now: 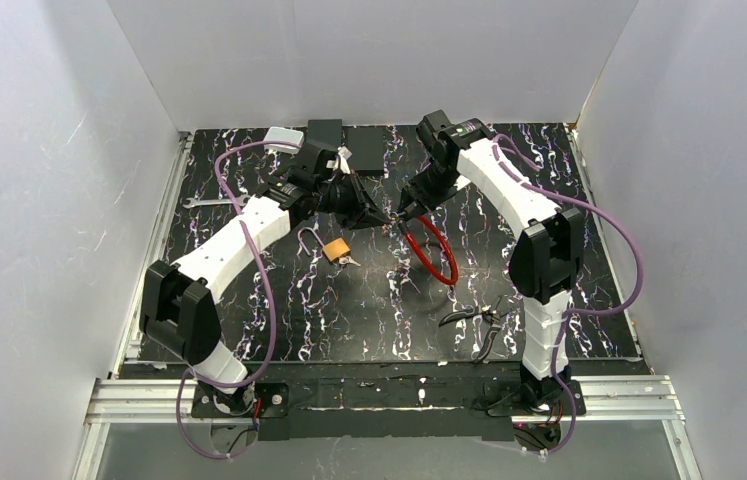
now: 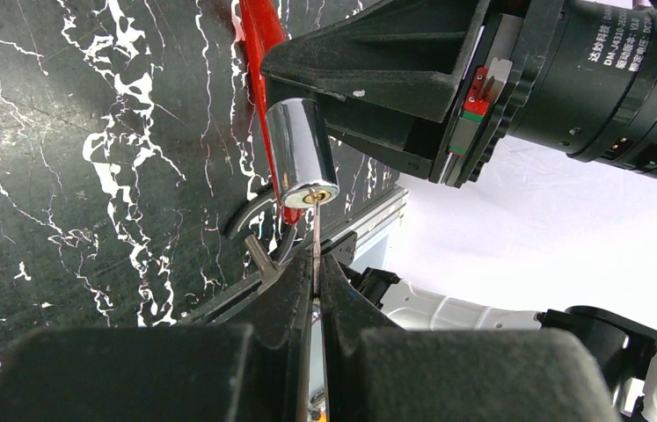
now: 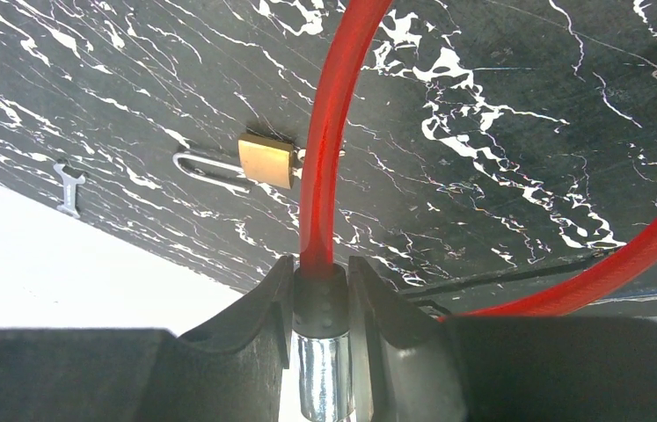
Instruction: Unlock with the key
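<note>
Pinched in the left gripper [image 2: 314, 274], the key [image 2: 316, 236] meets tip-first the keyhole [image 2: 311, 197] of the lock cylinder [image 2: 301, 145] clamped by the right gripper [image 3: 322, 280].

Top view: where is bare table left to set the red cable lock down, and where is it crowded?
Free: the near-centre mat between the brass padlock and the pliers; also the far-right corner behind the right arm. Crowded: the middle back, where left tool and right tool meet at the red cable lock.
</note>
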`<state>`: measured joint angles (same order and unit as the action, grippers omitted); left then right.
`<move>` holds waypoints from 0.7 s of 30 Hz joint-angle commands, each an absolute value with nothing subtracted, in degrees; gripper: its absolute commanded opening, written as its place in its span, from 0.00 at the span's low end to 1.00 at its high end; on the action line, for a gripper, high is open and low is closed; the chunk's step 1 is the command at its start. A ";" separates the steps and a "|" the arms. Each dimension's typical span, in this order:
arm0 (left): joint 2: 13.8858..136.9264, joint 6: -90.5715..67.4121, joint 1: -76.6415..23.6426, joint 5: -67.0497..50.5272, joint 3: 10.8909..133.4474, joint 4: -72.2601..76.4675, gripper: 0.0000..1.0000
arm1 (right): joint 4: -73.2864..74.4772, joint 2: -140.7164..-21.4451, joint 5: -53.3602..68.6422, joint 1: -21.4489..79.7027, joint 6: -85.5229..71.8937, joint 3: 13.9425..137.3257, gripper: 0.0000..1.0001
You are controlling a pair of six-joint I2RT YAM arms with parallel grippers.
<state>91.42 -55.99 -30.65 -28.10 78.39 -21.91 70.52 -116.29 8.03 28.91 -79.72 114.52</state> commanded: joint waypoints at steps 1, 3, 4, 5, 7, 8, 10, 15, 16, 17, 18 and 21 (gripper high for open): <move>91.21 -55.39 -31.11 -27.70 79.15 -24.08 0.00 | 70.95 -116.37 8.62 28.92 -80.51 115.28 0.01; 90.77 -55.16 -31.14 -27.60 79.03 -24.01 0.00 | 70.86 -116.43 8.61 28.92 -80.51 115.39 0.01; 90.53 -55.11 -31.12 -27.48 78.86 -23.81 0.00 | 70.92 -116.47 8.61 28.92 -80.51 115.40 0.01; 90.26 -55.11 -31.11 -27.24 78.70 -23.66 0.00 | 70.89 -116.46 8.59 28.92 -80.51 115.44 0.01; 90.16 -54.96 -31.11 -26.92 78.59 -23.82 0.00 | 70.98 -116.47 8.61 28.92 -80.46 115.49 0.01; 90.15 -54.89 -31.11 -26.76 78.58 -23.99 0.00 | 70.96 -116.48 8.61 28.92 -80.44 115.49 0.01; 90.17 -54.72 -31.11 -26.52 78.64 -24.08 0.00 | 71.01 -116.46 8.57 28.92 -80.42 115.49 0.01; 89.49 -52.91 -31.11 -23.66 80.35 -25.88 0.00 | 71.11 -116.38 8.70 28.92 -80.14 115.40 0.01; 89.54 -52.79 -31.11 -23.61 80.43 -25.81 0.00 | 71.18 -116.37 8.78 28.96 -80.15 115.40 0.01; 89.63 -52.75 -31.11 -23.83 80.38 -25.46 0.00 | 71.05 -116.37 8.79 28.92 -80.11 115.40 0.01; 89.84 -52.76 -31.11 -24.13 80.34 -24.98 0.00 | 71.08 -116.37 8.87 28.92 -80.11 115.40 0.01; 89.26 -52.98 -31.11 -24.04 79.76 -23.32 0.00 | 71.10 -116.37 8.75 28.92 -79.92 115.40 0.01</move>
